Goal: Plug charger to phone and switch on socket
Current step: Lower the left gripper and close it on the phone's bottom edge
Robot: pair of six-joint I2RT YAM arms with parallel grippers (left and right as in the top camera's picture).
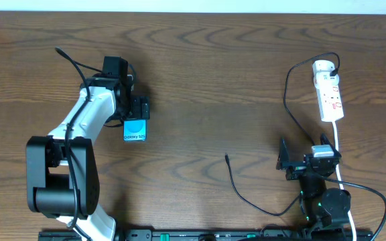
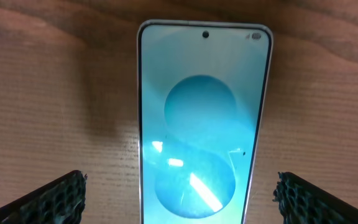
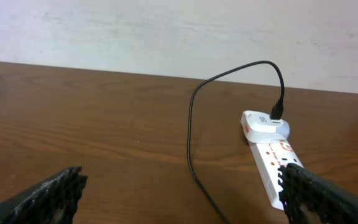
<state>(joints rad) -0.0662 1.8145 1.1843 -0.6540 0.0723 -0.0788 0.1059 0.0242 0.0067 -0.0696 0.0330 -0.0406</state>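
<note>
Overhead: the phone (image 1: 135,130) lies on the desk (image 1: 246,53) just beside the left fingers (image 1: 141,107), which stand wide apart and hold nothing. The charger (image 1: 236,187) has its free tip mid-desk, well apart from the phone and nearer the right fingers (image 1: 285,161), likewise wide and empty. Its other end sits in the socket (image 1: 330,94) beyond the right arm. Left wrist: I see the phone between the spread fingers, its long axis running straight away from them. Right wrist: the socket lies ahead to the right, the cable looping beside it. I judge nothing blocks the tip.
</note>
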